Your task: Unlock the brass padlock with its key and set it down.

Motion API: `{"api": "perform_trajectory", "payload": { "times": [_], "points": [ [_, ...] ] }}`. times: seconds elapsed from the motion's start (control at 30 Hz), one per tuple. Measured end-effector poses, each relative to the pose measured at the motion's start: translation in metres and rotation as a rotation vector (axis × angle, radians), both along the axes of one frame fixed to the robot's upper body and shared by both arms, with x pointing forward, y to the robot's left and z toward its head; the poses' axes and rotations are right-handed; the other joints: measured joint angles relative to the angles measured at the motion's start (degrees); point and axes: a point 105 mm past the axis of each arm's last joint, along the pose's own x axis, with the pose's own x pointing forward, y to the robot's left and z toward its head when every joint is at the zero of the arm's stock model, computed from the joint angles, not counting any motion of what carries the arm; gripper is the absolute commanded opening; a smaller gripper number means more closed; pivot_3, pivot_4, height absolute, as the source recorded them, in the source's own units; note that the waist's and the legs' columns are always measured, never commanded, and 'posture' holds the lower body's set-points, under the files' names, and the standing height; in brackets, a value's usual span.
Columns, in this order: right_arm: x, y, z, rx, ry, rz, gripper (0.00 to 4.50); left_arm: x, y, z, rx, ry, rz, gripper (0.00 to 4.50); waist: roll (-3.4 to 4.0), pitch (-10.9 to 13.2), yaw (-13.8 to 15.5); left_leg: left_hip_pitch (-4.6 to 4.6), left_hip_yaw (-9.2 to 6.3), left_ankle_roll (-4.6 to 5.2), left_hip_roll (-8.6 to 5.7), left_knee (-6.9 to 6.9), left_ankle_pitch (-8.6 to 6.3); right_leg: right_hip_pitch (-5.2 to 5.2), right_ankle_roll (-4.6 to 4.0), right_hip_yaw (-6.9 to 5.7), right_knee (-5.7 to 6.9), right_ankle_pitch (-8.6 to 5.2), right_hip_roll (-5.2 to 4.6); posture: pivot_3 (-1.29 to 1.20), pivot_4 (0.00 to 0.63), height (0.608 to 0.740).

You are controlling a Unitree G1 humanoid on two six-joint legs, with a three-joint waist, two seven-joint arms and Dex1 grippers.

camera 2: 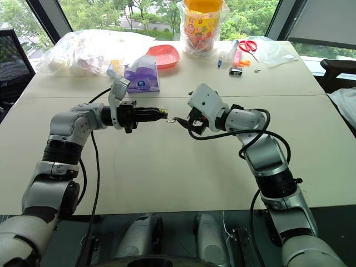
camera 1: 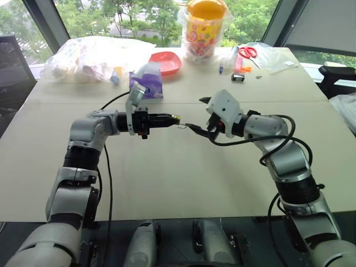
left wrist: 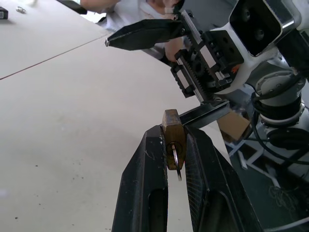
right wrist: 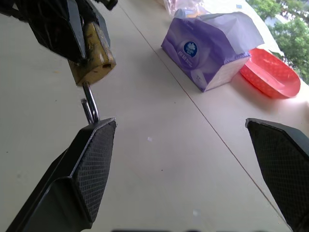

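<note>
Padlock pinched in mid-air between the 2 arms

The left gripper (camera 1: 167,119) clamps the brass padlock (left wrist: 173,137) above the table (camera 1: 167,183), the shackle (left wrist: 176,162) poking out; the right gripper (right wrist: 181,164) gapes wide, 1 finger (right wrist: 91,159) touching the shackle.

A pale beige table (camera 1: 167,178) runs back toward large windows (camera 1: 111,14) with green trees beyond. A purple tissue box (camera 1: 147,80) stands near the middle of the far half, white tissue poking out of its top. Just behind it and slightly to the right lies a shallow red dish (camera 1: 167,62). At the far edge a clear bag holds a tall container with a yellow lid (camera 1: 206,25). A big crumpled plastic bag (camera 1: 92,58) of pale items sprawls over the far left corner. On the far right lie red-handled scissors (camera 1: 248,52), a clear plastic sleeve (camera 1: 272,57) and several small objects too tiny to identify. A dark chair (camera 1: 12,61) stands beyond the left edge.
</note>
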Motion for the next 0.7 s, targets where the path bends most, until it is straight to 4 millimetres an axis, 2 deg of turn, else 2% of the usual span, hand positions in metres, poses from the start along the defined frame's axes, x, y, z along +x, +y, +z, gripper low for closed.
{"api": "perform_trajectory", "payload": {
  "times": [0.1,0.23,0.3,0.4,0.5,0.57,0.7],
  "points": [
    [-0.006,-0.017,-0.008,-0.026,0.046,-0.027,4.44,0.001,-0.004,-0.002,-0.013,0.010,0.000,0.00,0.00,0.00,0.10,-0.03,0.00,0.00,-0.02,0.00,0.00,0.00,0.00,0.00,-0.03,0.00,-0.03,0.00,0.150,0.740],
    [-0.017,-0.042,-0.006,-0.084,0.062,-0.059,4.44,0.004,-0.014,-0.006,-0.039,0.044,-0.001,0.00,0.00,0.00,0.05,-0.03,0.00,0.00,-0.02,0.00,0.00,0.01,0.01,-0.01,-0.04,-0.01,-0.02,0.00,0.150,0.740],
    [-0.025,-0.048,-0.003,-0.099,0.066,-0.057,4.44,0.006,-0.021,-0.010,-0.059,0.086,0.004,0.00,-0.01,0.00,-0.01,-0.02,-0.02,0.01,-0.02,0.01,0.00,0.01,0.00,-0.01,-0.04,-0.03,-0.01,0.00,0.150,0.740],
    [-0.037,-0.056,-0.002,-0.133,0.090,-0.060,4.44,0.005,-0.043,-0.014,-0.147,0.222,-0.015,0.00,-0.02,0.00,0.05,-0.03,-0.04,0.01,-0.01,0.01,0.00,0.03,-0.03,-0.01,-0.05,-0.08,-0.02,0.00,0.150,0.740],
    [-0.048,-0.058,-0.002,-0.167,0.105,-0.046,4.44,0.001,-0.060,-0.023,-0.156,0.324,-0.034,0.00,-0.02,0.00,-0.10,-0.01,-0.03,0.01,-0.02,0.01,-0.01,0.03,-0.01,-0.01,-0.05,-0.10,-0.02,0.00,0.150,0.740],
    [-0.058,-0.061,-0.009,-0.209,0.149,-0.036,4.44,-0.002,-0.069,-0.031,-0.121,0.344,-0.043,0.00,-0.03,0.00,-0.09,0.00,-0.05,0.01,-0.01,0.00,-0.01,0.03,-0.04,-0.02,-0.05,-0.13,-0.01,0.00,0.150,0.740],
    [-0.067,-0.060,-0.014,-0.216,0.185,-0.018,4.44,-0.002,-0.081,-0.066,-0.006,0.396,-0.016,0.00,-0.02,-0.01,-0.12,0.06,-0.03,0.01,-0.01,0.01,-0.01,0.06,-0.10,-0.01,-0.06,-0.17,-0.01,0.00,0.150,0.740]
  ]
}}
